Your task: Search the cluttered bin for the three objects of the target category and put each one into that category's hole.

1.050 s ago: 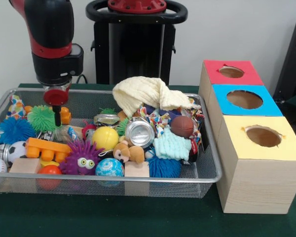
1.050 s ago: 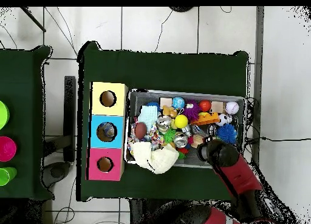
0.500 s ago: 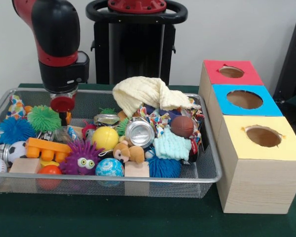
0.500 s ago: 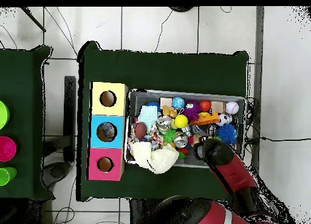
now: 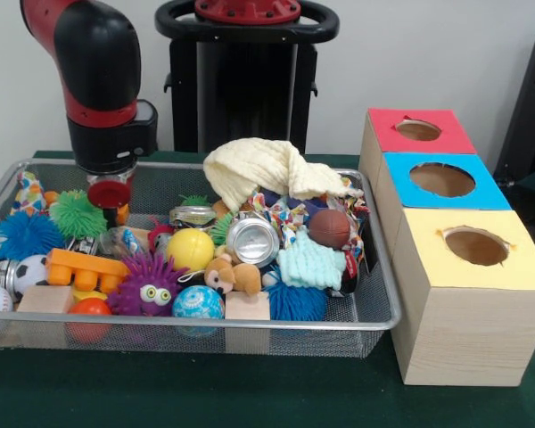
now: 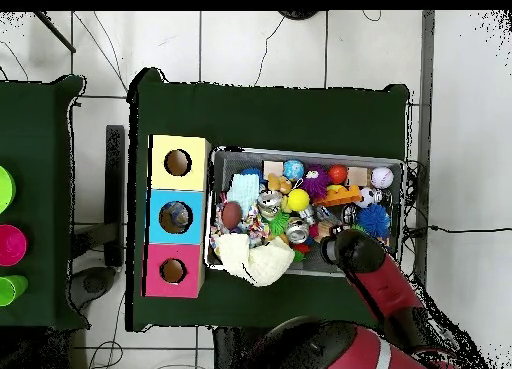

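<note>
Front and overhead views of the sorting table. A wire-mesh bin (image 5: 374, 267) filled with mixed toys stands on the dark green table cloth (image 5: 250, 392); just beside it — to the right in the front view — stands a row of three wooden boxes, each with a round hole in its top: a red-topped box (image 5: 419, 131), a blue-topped box (image 5: 442, 180) and a yellow-topped box (image 5: 475, 247).

The red and black robot arm (image 5: 96, 80) comes down over the bin's far left corner. Its gripper (image 5: 109, 198) hangs low by a clear plastic item, just right of a green spiky ball (image 5: 78, 214); the fingers are hidden under the wrist, so whether they are parted or closed cannot be told, and nothing can be seen held.

Contents of the bin include a blue spiky ball (image 5: 25, 234), an orange plastic building block (image 5: 85, 267), a purple fuzzy ball with eyes (image 5: 148, 288), a smooth yellow ball (image 5: 191, 250), a silver drinks can (image 5: 252, 241), a small brown football (image 5: 330, 227) and — heaped at the back — a pale yellow cloth (image 5: 263, 169). The target category is not evident.
</note>
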Tool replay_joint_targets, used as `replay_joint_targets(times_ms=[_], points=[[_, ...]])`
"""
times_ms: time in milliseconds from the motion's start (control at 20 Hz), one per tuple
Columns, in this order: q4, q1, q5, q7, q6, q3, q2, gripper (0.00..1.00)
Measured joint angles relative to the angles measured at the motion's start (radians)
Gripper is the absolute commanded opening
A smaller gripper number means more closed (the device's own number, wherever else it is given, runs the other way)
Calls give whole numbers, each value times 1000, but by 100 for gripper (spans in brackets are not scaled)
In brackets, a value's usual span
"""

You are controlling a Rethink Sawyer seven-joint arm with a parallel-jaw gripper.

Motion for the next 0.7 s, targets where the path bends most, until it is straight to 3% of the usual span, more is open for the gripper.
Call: replay_joint_targets(times_ms=[700], points=[[-40, 25, 0, 0, 0, -5, 3, 100]])
